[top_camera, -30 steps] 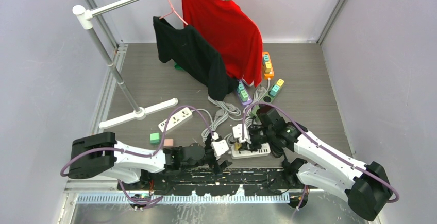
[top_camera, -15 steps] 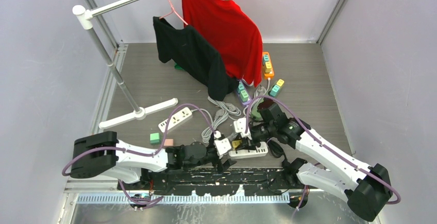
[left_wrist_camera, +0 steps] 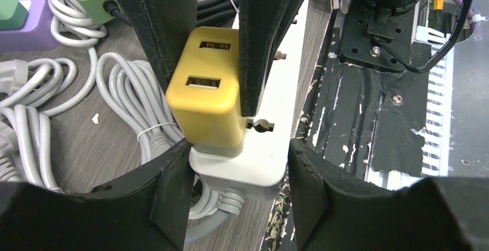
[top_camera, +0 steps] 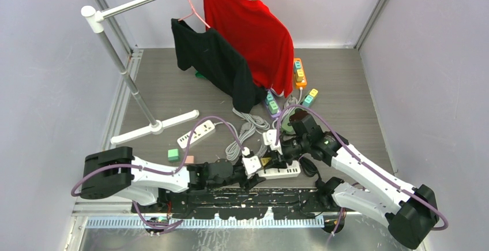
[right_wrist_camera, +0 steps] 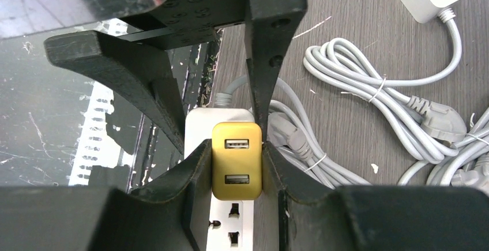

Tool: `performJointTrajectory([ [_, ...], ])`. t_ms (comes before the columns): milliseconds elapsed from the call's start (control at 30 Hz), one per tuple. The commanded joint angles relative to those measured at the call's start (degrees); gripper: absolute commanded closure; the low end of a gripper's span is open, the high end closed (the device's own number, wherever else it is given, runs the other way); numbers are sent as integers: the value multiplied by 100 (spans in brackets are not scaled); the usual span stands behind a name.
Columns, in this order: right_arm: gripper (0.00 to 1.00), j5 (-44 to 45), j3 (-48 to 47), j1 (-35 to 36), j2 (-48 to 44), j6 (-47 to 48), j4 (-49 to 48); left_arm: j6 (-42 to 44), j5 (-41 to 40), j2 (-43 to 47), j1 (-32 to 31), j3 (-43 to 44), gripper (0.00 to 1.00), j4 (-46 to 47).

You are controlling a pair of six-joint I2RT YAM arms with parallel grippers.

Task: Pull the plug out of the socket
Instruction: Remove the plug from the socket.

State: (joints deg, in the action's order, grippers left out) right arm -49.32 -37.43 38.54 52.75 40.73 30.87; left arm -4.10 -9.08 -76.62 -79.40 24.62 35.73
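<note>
the right gripper (right_wrist_camera: 236,167) squeezes the yellow usb plug (right_wrist_camera: 236,160); the left gripper (left_wrist_camera: 238,149) seems to pinch the white power strip (left_wrist_camera: 262,147).

I see both grippers crowding the yellow USB plug (right_wrist_camera: 236,160) on the white power strip (left_wrist_camera: 265,141): right gripper (right_wrist_camera: 235,161) pressed to its sides, left gripper (left_wrist_camera: 210,60) flanking it. Coiled grey cables (right_wrist_camera: 369,83) clutter the far side; the taped near edge (left_wrist_camera: 375,107) looks free, I think.

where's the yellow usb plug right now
The yellow plug sits in the white power strip near the arm bases, pinched by the right gripper.
</note>
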Motion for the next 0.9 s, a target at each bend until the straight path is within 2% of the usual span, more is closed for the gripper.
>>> performJointTrajectory([
  [0, 99, -411, -384, -89, -166, -153, -321, 24, -50, 65, 4, 143, 52, 223],
  [67, 99, -427, -390, -101, -189, 35, -156, -9, -43, 96, 3, 118, 66, 217],
  [133, 99, -483, -406, -108, -226, 343, 115, -43, -33, 122, 7, 98, 84, 220],
  [233, 99, -630, -385, -66, -264, 562, 383, -111, -1, 119, 35, 76, 99, 229],
  [333, 99, -691, -312, 4, -278, 445, 145, -150, 12, 53, 60, 105, 100, 194],
  [467, 99, -399, -183, -23, -213, -678, -840, -165, 55, -33, 65, 208, 100, -9],
  [600, 99, -457, -130, -355, -119, -1010, -1201, -267, 26, -10, 63, 98, 100, -9],
  [733, 99, -644, -244, -789, -71, -425, -562, -394, -34, 95, 65, -86, 100, 43],
  [867, 99, -712, -293, -813, -177, 542, 413, -414, -88, 116, 65, -153, 100, 28],
])
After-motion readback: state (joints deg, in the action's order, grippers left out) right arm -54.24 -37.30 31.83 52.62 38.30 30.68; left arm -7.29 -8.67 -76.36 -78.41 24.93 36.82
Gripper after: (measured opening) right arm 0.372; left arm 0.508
